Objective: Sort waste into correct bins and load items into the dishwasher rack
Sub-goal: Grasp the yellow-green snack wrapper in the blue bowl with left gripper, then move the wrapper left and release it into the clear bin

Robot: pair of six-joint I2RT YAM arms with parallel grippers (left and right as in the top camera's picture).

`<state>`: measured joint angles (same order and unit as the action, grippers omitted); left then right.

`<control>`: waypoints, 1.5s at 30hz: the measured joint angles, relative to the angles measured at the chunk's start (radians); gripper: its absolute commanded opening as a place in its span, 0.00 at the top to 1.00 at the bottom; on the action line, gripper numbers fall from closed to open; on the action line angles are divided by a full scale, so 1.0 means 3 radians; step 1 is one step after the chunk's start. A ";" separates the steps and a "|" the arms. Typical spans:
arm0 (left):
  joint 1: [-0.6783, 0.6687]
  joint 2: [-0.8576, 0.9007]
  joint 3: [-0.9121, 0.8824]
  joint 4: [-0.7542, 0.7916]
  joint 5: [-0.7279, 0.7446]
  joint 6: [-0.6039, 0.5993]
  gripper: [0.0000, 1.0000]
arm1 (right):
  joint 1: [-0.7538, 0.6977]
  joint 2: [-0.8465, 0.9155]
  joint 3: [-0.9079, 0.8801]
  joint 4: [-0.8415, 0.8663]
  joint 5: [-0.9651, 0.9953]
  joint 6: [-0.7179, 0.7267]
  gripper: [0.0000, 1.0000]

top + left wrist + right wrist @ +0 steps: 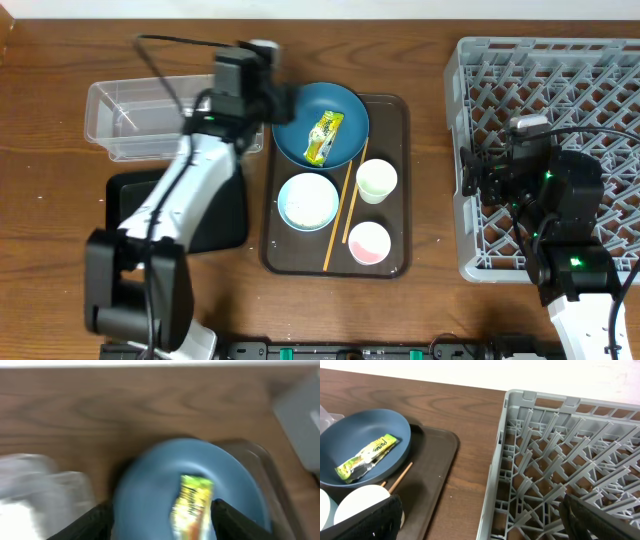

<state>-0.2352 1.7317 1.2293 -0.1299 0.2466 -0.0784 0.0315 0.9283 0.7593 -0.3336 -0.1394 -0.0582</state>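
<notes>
A yellow-green snack wrapper (323, 137) lies in the large blue bowl (345, 108) on the brown serving tray. My left gripper (272, 103) is open at the bowl's left rim. In the blurred left wrist view its fingers (162, 507) straddle the wrapper (192, 505) above the bowl (145, 485). My right gripper (490, 175) is open and empty over the left wall of the grey dishwasher rack (560, 70). The white-and-light-blue bowl (308, 200), pale green cup (376, 180), pink cup (369, 243) and chopsticks (346, 205) sit on the tray. No paper scraps or rice show.
The clear tub (120, 120) stands at the back left. The black tray (215, 215) lies in front of it, partly under my left arm. The brown serving tray (395, 265) lies in the middle. The right wrist view shows the rack (560, 455), bowl (350, 435) and wrapper (367, 457).
</notes>
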 measured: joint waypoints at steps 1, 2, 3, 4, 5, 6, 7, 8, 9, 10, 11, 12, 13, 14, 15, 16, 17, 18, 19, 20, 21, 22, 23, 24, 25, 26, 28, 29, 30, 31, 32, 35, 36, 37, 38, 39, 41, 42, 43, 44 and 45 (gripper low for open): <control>-0.0057 0.0057 0.0000 0.0001 0.0027 0.0001 0.34 | 0.0000 0.0000 0.0000 0.0000 0.0000 0.0001 0.01; -0.0103 0.0120 0.0000 0.0003 0.0038 0.0000 0.33 | 0.0000 0.0000 0.0000 0.0000 0.0000 0.0001 0.01; -0.0141 0.0187 0.0000 0.0003 0.0047 0.0001 0.33 | 0.0000 0.0000 0.0000 0.0000 -0.0001 0.0001 0.01; -0.0174 0.0261 0.0000 0.0003 0.0056 0.0001 0.32 | 0.0000 0.0000 0.0000 0.0000 0.0000 0.0000 0.01; -0.0203 0.0343 0.0000 0.0003 0.0058 0.0001 0.32 | 0.0000 0.0000 0.0000 0.0000 0.0000 0.0001 0.01; -0.0233 0.0431 0.0000 0.0001 0.0058 0.0001 0.32 | 0.0000 0.0000 0.0000 0.0000 0.0000 0.0001 0.01; -0.0251 0.0493 0.0000 -0.0001 0.0058 0.0001 0.32 | 0.0000 0.0000 0.0000 0.0000 0.0000 0.0001 0.01; -0.0268 0.0568 0.0000 0.0001 0.0058 0.0000 0.31 | 0.0000 0.0000 0.0000 0.0000 0.0000 0.0000 0.01; -0.0280 0.0633 0.0000 0.0004 0.0058 0.0001 0.31 | 0.0000 0.0000 0.0000 0.0000 0.0000 0.0001 0.01; -0.0292 0.0696 -0.0001 0.0005 0.0056 0.0001 0.32 | 0.0000 0.0000 0.0000 0.0000 0.0000 0.0001 0.01; -0.0300 0.0755 0.0000 0.0011 0.0053 0.0001 0.32 | 0.0000 0.0000 0.0000 0.0000 0.0000 0.0001 0.01; -0.0309 0.0809 -0.0001 0.0017 0.0043 0.0000 0.32 | 0.0000 0.0000 0.0000 0.0000 0.0000 0.0001 0.01; -0.0313 0.0856 -0.0001 0.0019 0.0034 0.0001 0.31 | 0.0000 0.0000 0.0000 0.0000 -0.0001 0.0001 0.01; -0.0314 0.0891 -0.0001 0.0024 0.0029 0.0005 0.31 | 0.0000 0.0000 0.0000 0.0000 -0.0001 0.0001 0.01; -0.0317 0.0928 0.0000 0.0027 0.0029 0.0001 0.31 | 0.0000 0.0000 0.0000 0.0000 0.0000 0.0000 0.01; -0.0318 0.0954 -0.0001 0.0039 0.0022 0.0009 0.32 | 0.0000 0.0000 0.0000 0.0000 -0.0001 0.0001 0.01; -0.0320 0.0963 0.0000 0.0053 0.0017 0.0009 0.36 | 0.0000 0.0000 0.0000 0.0000 0.0000 0.0001 0.01; -0.0320 0.0965 0.0000 0.0051 0.0013 -0.0001 0.38 | 0.0000 0.0000 0.0000 0.0001 -0.0001 0.0001 0.01; -0.0320 0.0966 0.0000 0.0047 0.0005 -0.0001 0.45 | 0.0000 0.0000 0.0000 0.0000 0.0000 0.0001 0.01; -0.0324 0.0968 0.0000 0.0048 0.0001 -0.0004 0.50 | 0.0000 0.0000 0.0000 0.0000 -0.0001 0.0001 0.01; -0.0327 0.0969 0.0000 0.0046 -0.0003 0.0001 0.57 | 0.0000 0.0000 0.0000 0.0001 -0.0001 0.0001 0.01; -0.0332 0.0969 0.0000 0.0033 -0.0010 -0.0003 0.63 | 0.0000 0.0000 0.0000 0.0000 -0.0001 0.0000 0.01; -0.0340 0.0971 0.0000 0.0027 -0.0015 -0.0004 0.72 | 0.0000 0.0000 0.0000 0.0000 -0.0001 0.0001 0.01; -0.0347 0.0973 0.0000 0.0022 -0.0023 0.0004 0.75 | 0.0000 0.0000 0.0000 0.0000 -0.0001 0.0000 0.01; -0.0357 0.0974 0.0000 0.0023 -0.0023 0.0005 0.81 | 0.0000 0.0000 0.0000 0.0000 -0.0001 0.0001 0.01; -0.0361 0.0974 0.0000 0.0025 -0.0023 0.0003 0.87 | 0.0000 0.0000 0.0000 0.0001 -0.0001 0.0001 0.01; -0.0371 0.0974 0.0000 0.0029 -0.0032 -0.0006 0.94 | 0.0000 0.0000 0.0000 0.0000 -0.0001 0.0001 0.01; -0.0374 0.0974 0.0000 0.0034 -0.0031 0.0000 0.94 | 0.0000 0.0000 0.0000 0.0000 -0.0001 0.0001 0.01; -0.0374 0.0971 0.0000 0.0038 -0.0031 0.0004 0.94 | 0.0000 0.0000 0.0000 0.0000 -0.0001 0.0001 0.01; -0.0374 0.0964 0.0000 0.0039 -0.0033 0.0005 0.94 | 0.0000 0.0000 0.0000 0.0000 -0.0001 0.0001 0.01; -0.0373 0.0949 0.0000 0.0036 -0.0047 0.0003 0.94 | 0.0000 0.0000 0.0000 0.0000 -0.0001 0.0001 0.01; -0.0366 0.0827 -0.0003 -0.0006 -0.0137 0.0001 0.94 | 0.0000 0.0000 0.0000 0.0001 -0.0001 0.0000 0.01; -0.0356 0.0727 -0.0008 -0.0038 -0.0191 0.0003 0.94 | 0.0000 0.0000 0.0000 0.0000 -0.0001 0.0001 0.01; -0.0340 0.0615 -0.0010 -0.0071 -0.0248 0.0003 0.94 | 0.0000 0.0000 0.0000 0.0001 -0.0001 0.0001 0.01; -0.0318 0.0505 -0.0011 -0.0097 -0.0301 0.0001 0.94 | 0.0000 0.0000 0.0000 0.0000 -0.0001 0.0001 0.01; -0.0289 0.0367 -0.0011 -0.0118 -0.0360 0.0001 0.94 | 0.0000 0.0000 0.0000 0.0000 -0.0001 0.0001 0.01; -0.0198 0.0097 -0.0011 -0.0151 -0.0491 0.0003 0.94 | 0.0000 0.0000 0.0000 0.0001 -0.0001 0.0001 0.01; -0.0135 -0.0034 -0.0011 -0.0165 -0.0556 0.0003 0.94 | 0.0000 0.0000 0.0000 0.0000 -0.0003 0.0001 0.01; -0.0047 -0.0164 -0.0011 -0.0169 -0.0618 0.0003 0.94 | 0.0000 0.0000 0.0000 0.0000 -0.0003 0.0001 0.01; 0.0017 -0.0233 -0.0011 -0.0170 -0.0659 0.0003 0.94 | 0.0000 0.0000 0.0000 0.0000 -0.0001 0.0001 0.01; 0.0140 -0.0317 -0.0011 -0.0178 -0.0698 0.0003 0.94 | 0.0000 0.0000 0.0000 0.0000 -0.0003 0.0001 0.01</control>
<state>-0.1932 1.6367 1.2259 -0.1833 0.0372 -0.0776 0.0315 0.9283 0.7593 -0.3336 -0.1402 -0.0578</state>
